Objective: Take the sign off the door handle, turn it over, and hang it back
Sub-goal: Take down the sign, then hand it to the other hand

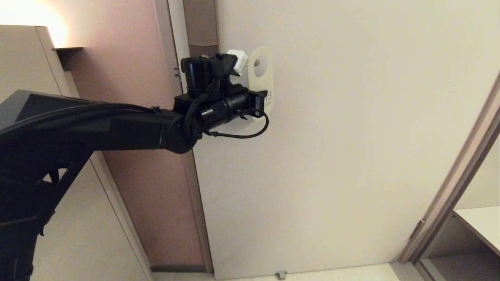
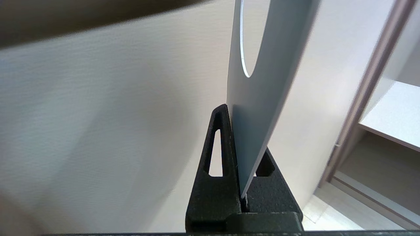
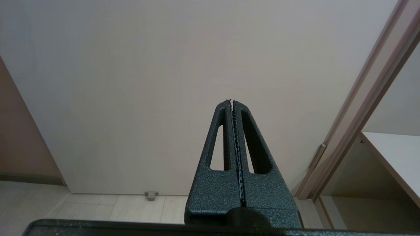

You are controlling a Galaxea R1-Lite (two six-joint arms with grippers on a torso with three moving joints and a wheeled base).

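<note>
Head view: the left gripper (image 1: 261, 104), raised against the tall cream door (image 1: 351, 156), is clamped on the lower end of the sign (image 1: 261, 64), a flat pale card with an oval hole, held upright off any handle. Rehanging remains. The right gripper (image 3: 232, 101) rests closed, empty.

The sign (image 1: 261, 74) shows a cream-white face, with faint teal print low on it by the black left gripper (image 1: 261, 104). The door (image 1: 351, 156) behind is plain pale beige. The wall (image 1: 129, 70) beside it is dusty pink-brown. The right gripper (image 3: 232, 101) is textured black.
</note>
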